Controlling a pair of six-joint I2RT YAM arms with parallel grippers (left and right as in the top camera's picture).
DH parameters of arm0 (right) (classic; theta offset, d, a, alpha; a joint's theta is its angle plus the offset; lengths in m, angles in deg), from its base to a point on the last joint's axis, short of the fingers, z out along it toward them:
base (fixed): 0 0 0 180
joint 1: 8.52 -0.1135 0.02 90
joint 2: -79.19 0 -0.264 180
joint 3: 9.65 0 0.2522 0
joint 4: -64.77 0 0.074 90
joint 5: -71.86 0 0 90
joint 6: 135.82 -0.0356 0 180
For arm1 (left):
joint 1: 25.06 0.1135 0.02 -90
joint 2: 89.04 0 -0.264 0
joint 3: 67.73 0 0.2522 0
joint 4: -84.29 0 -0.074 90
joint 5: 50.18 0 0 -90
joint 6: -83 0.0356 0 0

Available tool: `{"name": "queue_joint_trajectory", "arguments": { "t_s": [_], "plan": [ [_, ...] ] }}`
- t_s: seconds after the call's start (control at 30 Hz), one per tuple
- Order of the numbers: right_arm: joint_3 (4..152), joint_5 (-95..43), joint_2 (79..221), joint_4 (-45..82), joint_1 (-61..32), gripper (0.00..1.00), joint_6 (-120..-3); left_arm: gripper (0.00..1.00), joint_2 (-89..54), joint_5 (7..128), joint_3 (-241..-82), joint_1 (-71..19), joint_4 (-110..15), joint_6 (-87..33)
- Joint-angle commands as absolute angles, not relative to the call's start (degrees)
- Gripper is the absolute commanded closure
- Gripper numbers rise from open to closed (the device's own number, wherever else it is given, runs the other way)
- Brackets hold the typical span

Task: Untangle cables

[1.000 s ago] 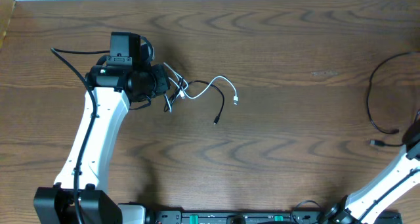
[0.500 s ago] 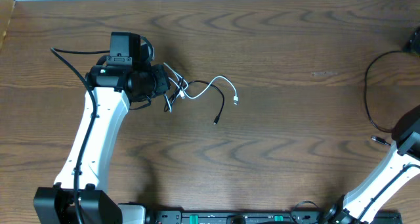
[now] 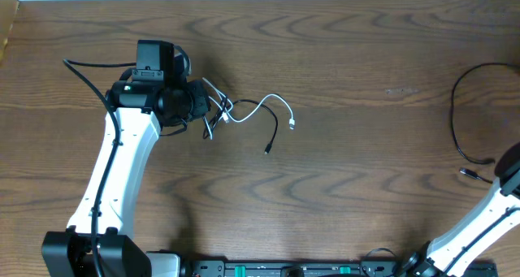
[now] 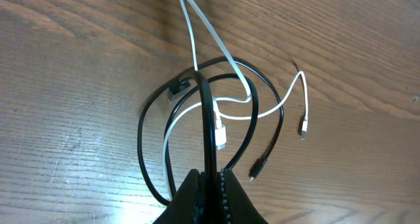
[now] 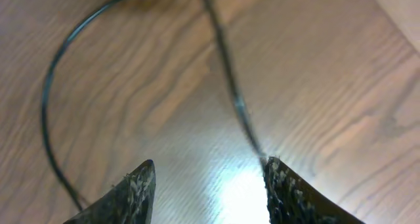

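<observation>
Since the earlier frame, the right arm (image 3: 479,218) was shifted beside a loose black cable (image 3: 455,123); the right gripper (image 5: 209,163) was held apart, nothing gripped, while the left gripper (image 4: 213,177) was clamped on a tangled black cable (image 4: 209,112).

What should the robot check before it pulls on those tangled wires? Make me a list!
1. Left gripper shut on the pinched black cable: ok.
2. White cable free of the other black cables: not ok, it threads through them.
3. Right gripper open, ready to help: ok.
4. Lone black cable lies apart from the tangle: ok.
5. Where the pinched black cable ends: cannot tell.
</observation>
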State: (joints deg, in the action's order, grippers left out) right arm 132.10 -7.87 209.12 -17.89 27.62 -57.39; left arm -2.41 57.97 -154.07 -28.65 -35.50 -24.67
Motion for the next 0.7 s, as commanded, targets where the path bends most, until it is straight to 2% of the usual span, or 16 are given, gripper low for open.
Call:
{"name": "queue_joint_trajectory", "arguments": {
  "t_s": [0.0, 0.13, 0.3, 0.4, 0.43, 0.63, 0.67],
  "plan": [
    [131.6, -6.2, 209.0, -17.8, 29.7, 0.50, -59.5, 0.92, -2.1, 58.6, -153.6, -28.7, -35.2, -23.5],
    [129.1, -6.3, 209.5, -17.5, 31.7, 0.44, -59.5, 0.92, -2.1, 58.6, -153.6, -28.7, -35.2, -23.5],
    [121.9, -11.9, 209.6, -11.4, 34.3, 0.44, -59.5, 0.92, -2.1, 58.6, -153.6, -28.7, -35.2, -23.5],
    [118.2, -18.3, 209.6, -6.9, 34.9, 0.48, -59.5, 0.92, -2.1, 58.6, -153.6, -28.7, -35.2, -23.5],
    [117.3, -19.9, 209.6, -5.8, 34.9, 0.53, -59.5, 0.92, -2.1, 58.6, -153.6, -28.7, -35.1, -23.5],
    [112.2, -36.1, 209.6, 1.5, 33.8, 0.99, -56.5, 0.92, -2.1, 58.6, -153.6, -28.7, -34.6, -23.5],
    [112.0, -40.9, 209.6, 2.0, 33.4, 0.99, -54.5, 0.92, -2.1, 58.6, -153.6, -28.7, -34.6, -23.5]
  ]
}}
